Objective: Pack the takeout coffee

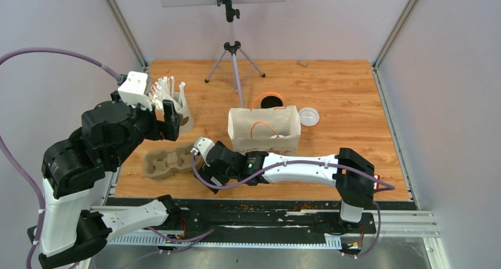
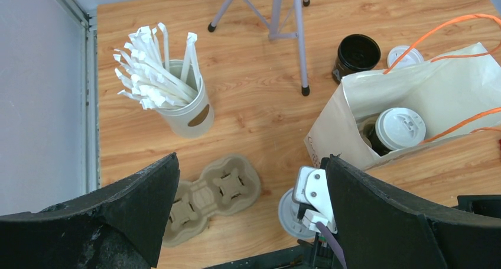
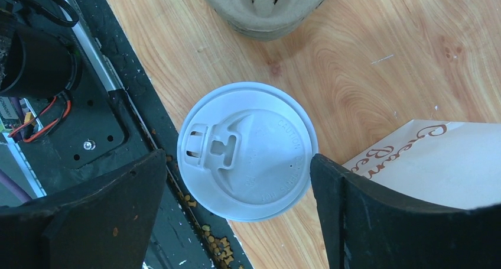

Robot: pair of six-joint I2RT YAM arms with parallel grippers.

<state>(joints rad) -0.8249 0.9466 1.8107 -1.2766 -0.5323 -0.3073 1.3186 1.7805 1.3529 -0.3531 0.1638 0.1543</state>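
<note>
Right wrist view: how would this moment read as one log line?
right pincer: open, flanking lidded cup | left pincer: open, empty | paper bag: second cup inside

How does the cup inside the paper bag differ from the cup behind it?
The cup in the bag is lidded; the cup behind the bag is open, its lid lying beside it. The first sits inside the paper bag, the second on the table. Both stand upright.

This is looking like a robotics lab: plain pale walls point(image 1: 59, 20) and metal frame posts point(image 1: 122, 26) are closing in a wooden tabletop point(image 1: 331, 86), a tripod point(image 1: 234, 59) is standing on it, and a purple cable point(image 1: 53, 51) is trailing beside a robot arm point(image 1: 307, 168) sitting on a black base strip point(image 1: 266, 219).
</note>
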